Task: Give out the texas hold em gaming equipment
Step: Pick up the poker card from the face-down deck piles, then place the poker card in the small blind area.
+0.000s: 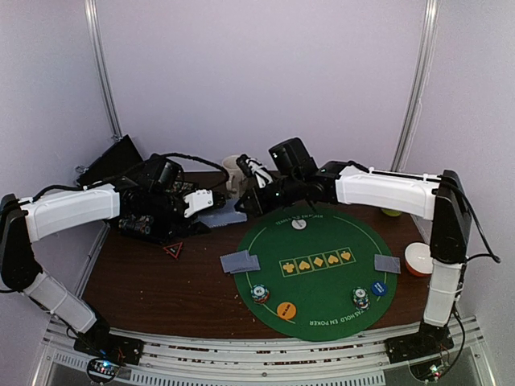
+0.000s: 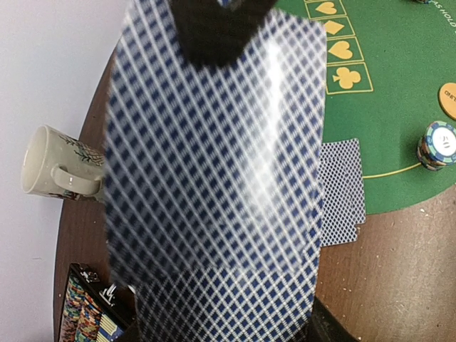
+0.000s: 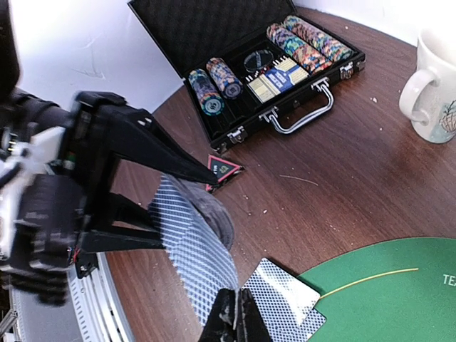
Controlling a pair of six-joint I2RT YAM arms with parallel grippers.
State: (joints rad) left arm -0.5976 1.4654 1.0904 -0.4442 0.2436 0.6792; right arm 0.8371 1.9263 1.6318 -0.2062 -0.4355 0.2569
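Playing card (image 3: 191, 242), blue-checked back up, hangs over the brown table (image 3: 342, 178) just off the green mat (image 3: 399, 285). Its long axis runs from left gripper (image 3: 187, 211) to right gripper (image 3: 234, 317). Its face is hidden, and the left wrist view is blurred. Left jaws, half apart, clamp the deck's bowed sides; right jaws pinch closed on the card's far end.

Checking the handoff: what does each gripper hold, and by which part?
Left gripper clamps the card deck by its sides; right gripper pinches one card by its edge.
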